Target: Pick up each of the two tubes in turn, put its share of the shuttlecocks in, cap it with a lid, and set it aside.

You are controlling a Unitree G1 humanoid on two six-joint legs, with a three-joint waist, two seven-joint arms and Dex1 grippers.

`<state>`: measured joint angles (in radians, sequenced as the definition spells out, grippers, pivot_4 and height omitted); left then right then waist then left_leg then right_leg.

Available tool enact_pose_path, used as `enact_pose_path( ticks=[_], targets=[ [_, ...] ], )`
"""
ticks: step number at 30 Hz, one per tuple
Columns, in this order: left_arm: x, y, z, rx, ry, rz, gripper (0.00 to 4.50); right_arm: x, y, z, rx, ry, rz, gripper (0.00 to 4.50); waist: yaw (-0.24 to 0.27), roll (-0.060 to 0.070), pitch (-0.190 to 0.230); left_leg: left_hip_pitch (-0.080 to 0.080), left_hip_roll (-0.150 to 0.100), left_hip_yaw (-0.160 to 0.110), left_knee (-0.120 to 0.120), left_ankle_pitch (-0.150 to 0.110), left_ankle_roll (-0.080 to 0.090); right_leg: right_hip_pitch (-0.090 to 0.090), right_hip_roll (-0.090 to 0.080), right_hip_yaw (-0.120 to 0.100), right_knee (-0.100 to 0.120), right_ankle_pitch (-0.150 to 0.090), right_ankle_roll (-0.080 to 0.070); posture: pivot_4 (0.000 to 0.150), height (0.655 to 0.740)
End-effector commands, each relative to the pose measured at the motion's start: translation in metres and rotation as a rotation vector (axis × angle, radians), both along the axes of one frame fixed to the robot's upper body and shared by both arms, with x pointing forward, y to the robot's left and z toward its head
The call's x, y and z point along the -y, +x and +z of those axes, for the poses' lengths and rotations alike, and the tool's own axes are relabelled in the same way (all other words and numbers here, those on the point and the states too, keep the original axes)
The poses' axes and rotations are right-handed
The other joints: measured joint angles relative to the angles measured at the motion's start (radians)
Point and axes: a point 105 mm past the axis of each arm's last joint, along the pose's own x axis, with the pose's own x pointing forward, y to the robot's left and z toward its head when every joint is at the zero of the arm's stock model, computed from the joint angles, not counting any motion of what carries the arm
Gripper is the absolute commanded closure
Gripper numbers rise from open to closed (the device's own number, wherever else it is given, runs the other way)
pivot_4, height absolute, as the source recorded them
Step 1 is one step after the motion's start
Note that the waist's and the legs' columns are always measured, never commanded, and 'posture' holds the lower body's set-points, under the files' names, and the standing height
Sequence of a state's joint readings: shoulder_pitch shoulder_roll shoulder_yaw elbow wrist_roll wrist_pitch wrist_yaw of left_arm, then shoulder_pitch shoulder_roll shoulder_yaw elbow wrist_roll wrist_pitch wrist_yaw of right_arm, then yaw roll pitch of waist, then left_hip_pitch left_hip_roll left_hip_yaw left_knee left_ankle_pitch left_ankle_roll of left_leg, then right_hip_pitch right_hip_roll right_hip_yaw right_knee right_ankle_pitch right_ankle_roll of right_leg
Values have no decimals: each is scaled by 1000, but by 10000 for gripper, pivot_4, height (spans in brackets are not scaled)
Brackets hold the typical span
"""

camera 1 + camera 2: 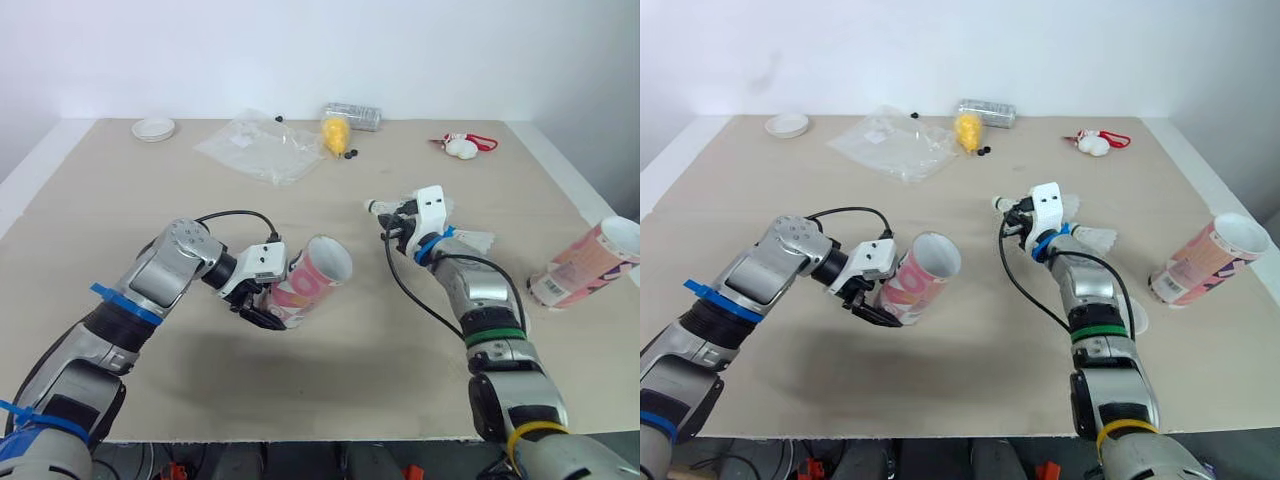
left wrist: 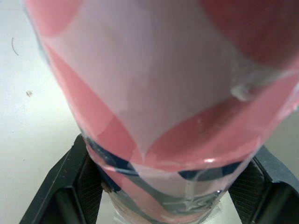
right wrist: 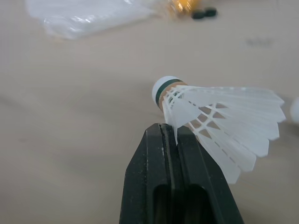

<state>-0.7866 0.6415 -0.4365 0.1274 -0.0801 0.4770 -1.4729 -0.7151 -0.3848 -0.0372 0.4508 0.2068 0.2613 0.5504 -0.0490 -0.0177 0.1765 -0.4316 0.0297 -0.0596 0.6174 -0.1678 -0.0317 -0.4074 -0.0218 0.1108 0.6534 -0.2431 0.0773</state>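
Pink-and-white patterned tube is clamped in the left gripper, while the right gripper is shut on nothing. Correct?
No: the right gripper is shut on a white feathered shuttlecock, as the right wrist view shows. The pink-and-white patterned tube is indeed clamped in the left gripper.

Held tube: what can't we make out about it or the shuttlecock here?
- Inside of the tube in the left gripper: head views show just its mouth; its wall hides any contents.
- Tube's mouth, left wrist view: cut off by the picture's edge.
- Right gripper pinching the shuttlecock: in the head views its white wrist mount hides the fingers.
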Motion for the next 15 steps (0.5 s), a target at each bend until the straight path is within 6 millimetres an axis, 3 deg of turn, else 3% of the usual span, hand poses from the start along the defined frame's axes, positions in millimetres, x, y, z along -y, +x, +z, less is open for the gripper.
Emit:
enact_pose_path(
  ticks=[1, 3, 7, 11, 15],
  targets=[
    [-4, 5, 0, 14, 9, 26, 12278, -7, -32, 68, 281, -139, 164, 44497, 1, 1, 1, 0, 0, 0, 0, 0, 0, 0, 0, 0, 0, -1, 1, 1500, 7400],
    [-3, 6, 1, 4, -2, 30, 12278, -9, -59, 90, 388, -254, 304, 44497, 1, 1, 1, 0, -1, 0, 0, 0, 0, 0, -1, 0, 0, -1, 2, 1500, 7400],
    [-3, 8, 0, -2, -3, 32, 12278, -15, -110, 114, 517, -494, 587, 44497, 1, 1, 1, 2, 0, 0, 0, 0, 0, 2, 0, 0, 0, -1, 2, 1500, 7400],
    [-1, 9, 0, -6, 2, 28, 12278, -26, -136, 120, 595, -701, 756, 44497, 0, 1, 1, 3, 0, 1, 1, 0, 0, 2, 0, 0, 0, -1, -2, 1500, 7400],
    [0, 11, 2, -4, 11, 23, 12278, -36, -144, 121, 620, -779, 832, 44497, 1, 1, 1, 3, 1, 2, 3, 1, 1, 2, 0, 0, 0, -1, -4, 1500, 7400]
  ],
)
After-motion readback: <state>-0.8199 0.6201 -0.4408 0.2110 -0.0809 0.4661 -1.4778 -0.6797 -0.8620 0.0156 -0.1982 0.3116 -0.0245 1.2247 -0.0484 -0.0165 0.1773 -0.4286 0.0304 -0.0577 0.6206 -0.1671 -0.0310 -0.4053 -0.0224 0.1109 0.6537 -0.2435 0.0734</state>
